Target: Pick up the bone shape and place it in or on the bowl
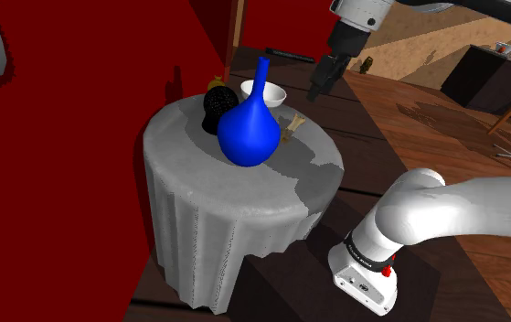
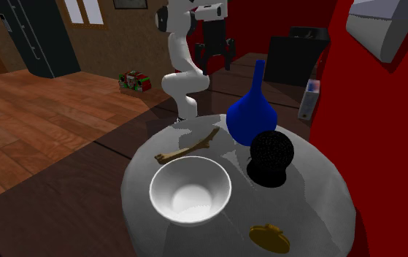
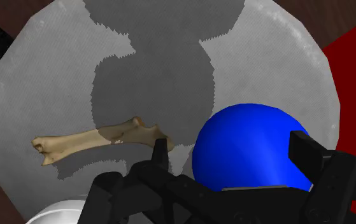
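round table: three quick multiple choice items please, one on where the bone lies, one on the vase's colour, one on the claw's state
1. Where does the bone lie?
A. on the table, beside the white bowl
B. inside the bowl
C. on the floor

2. What colour is the long-necked vase?
A. green
B. blue
C. yellow

3. What state is the claw in?
A. shut on the bone
B. shut on nothing
C. open, raised above the table

Answers
1. A: the bone rests on the grey cloth just off the bowl's rim.
2. B: body and neck are plain blue.
3. C: its two fingers stand apart and clasp nothing.
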